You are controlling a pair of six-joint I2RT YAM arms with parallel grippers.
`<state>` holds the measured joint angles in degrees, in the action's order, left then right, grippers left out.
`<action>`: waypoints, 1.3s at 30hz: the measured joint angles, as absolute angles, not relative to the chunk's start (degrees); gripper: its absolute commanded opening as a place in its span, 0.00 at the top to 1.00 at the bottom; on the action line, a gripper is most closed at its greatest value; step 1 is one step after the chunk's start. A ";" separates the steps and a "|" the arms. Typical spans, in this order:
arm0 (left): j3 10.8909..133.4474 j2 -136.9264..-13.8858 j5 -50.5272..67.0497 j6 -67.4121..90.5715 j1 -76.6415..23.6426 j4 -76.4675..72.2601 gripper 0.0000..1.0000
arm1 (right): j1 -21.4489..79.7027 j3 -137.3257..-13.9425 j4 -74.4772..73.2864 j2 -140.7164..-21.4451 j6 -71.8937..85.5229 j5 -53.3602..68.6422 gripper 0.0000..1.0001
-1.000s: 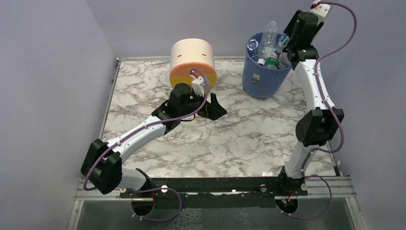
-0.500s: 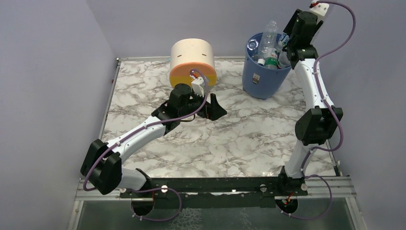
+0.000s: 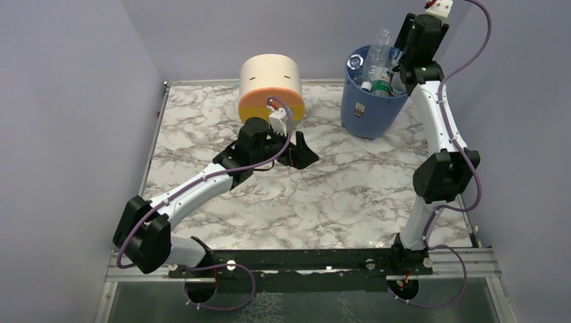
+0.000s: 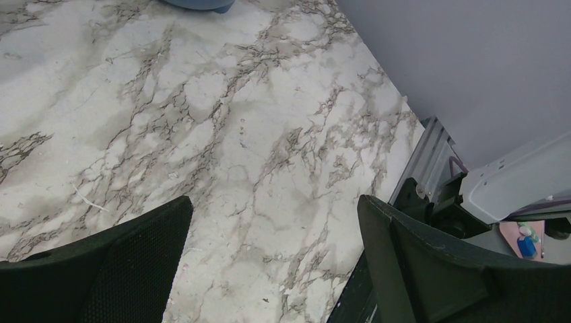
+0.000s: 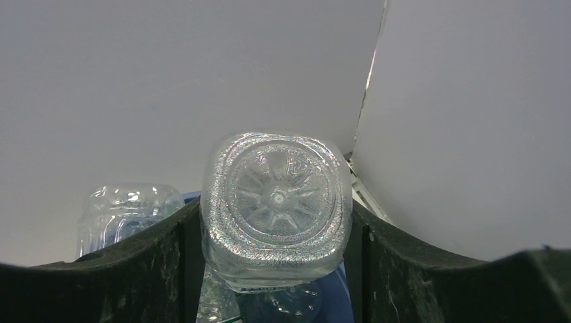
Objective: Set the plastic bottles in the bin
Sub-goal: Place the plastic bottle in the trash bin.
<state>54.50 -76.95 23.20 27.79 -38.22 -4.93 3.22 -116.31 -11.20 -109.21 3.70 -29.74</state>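
The blue bin (image 3: 369, 108) stands at the back right with several clear plastic bottles (image 3: 378, 50) sticking out of it. My right gripper (image 3: 402, 62) hangs over the bin's right rim. In the right wrist view it (image 5: 273, 232) is shut on a clear square-based bottle (image 5: 276, 202), whose base faces the camera. Another clear bottle (image 5: 124, 212) and the bin's blue inside (image 5: 331, 291) show below. My left gripper (image 3: 303, 151) is open and empty, well above the marble table (image 3: 337, 195). In the left wrist view it (image 4: 273, 215) shows only bare marble between its fingers.
The cream-and-orange round drawer unit (image 3: 271, 84) stands at the back middle, just behind my left wrist. Purple walls close the left, back and right sides. The bin's bottom edge (image 4: 198, 4) shows at the top of the left wrist view. A metal rail (image 3: 303, 259) runs along the near edge.
My right gripper has turned a little over the bin, still holding the clear bottle. The left arm has not moved.
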 measured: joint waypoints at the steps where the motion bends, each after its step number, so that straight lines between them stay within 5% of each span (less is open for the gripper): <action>1: 54.50 -76.95 23.20 27.77 -38.22 -4.91 0.01 | 3.29 -116.46 -11.20 -109.25 3.14 -29.74 0.35; 39: 54.50 -76.90 23.20 27.81 -38.22 -4.58 0.01 | 3.64 -114.02 -13.78 -106.00 5.96 -21.21 0.15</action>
<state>54.50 -76.90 23.20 27.81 -38.22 -4.58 3.64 -114.02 -13.78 -106.00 5.96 -21.21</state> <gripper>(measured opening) 0.989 0.795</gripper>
